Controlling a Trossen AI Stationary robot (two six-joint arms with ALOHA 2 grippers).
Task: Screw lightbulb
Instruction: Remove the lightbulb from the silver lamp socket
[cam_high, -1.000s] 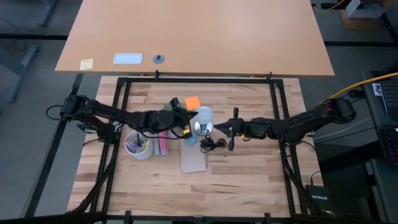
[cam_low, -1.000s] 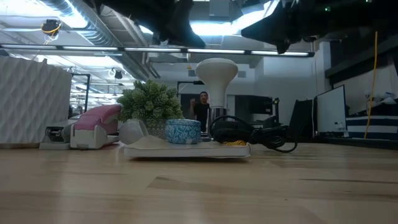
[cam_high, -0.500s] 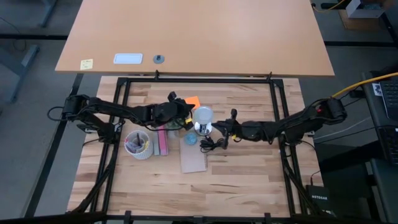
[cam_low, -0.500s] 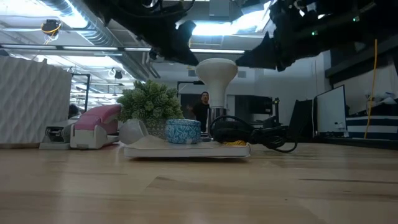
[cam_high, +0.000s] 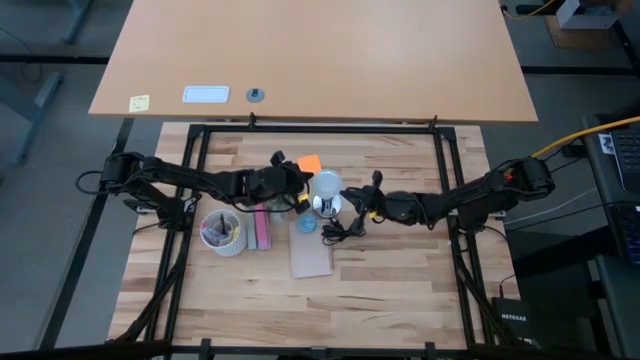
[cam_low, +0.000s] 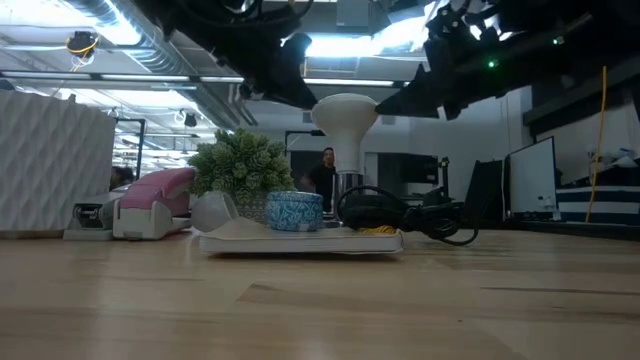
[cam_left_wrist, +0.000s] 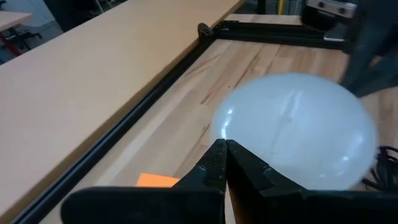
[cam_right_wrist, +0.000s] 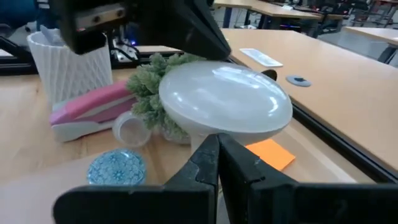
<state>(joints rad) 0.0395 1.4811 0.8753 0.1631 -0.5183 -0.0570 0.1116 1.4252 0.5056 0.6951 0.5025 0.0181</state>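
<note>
Left gripper with jaws closed tight, empty, poised just beside the lightbulb. Right gripper likewise pinched together, holding nothing, close on the opposite side. Lightbulb upright mid-counter, globe up, above a coiled black cord. Nearby: blue patterned cup, small green plant, pink stapler.
</note>
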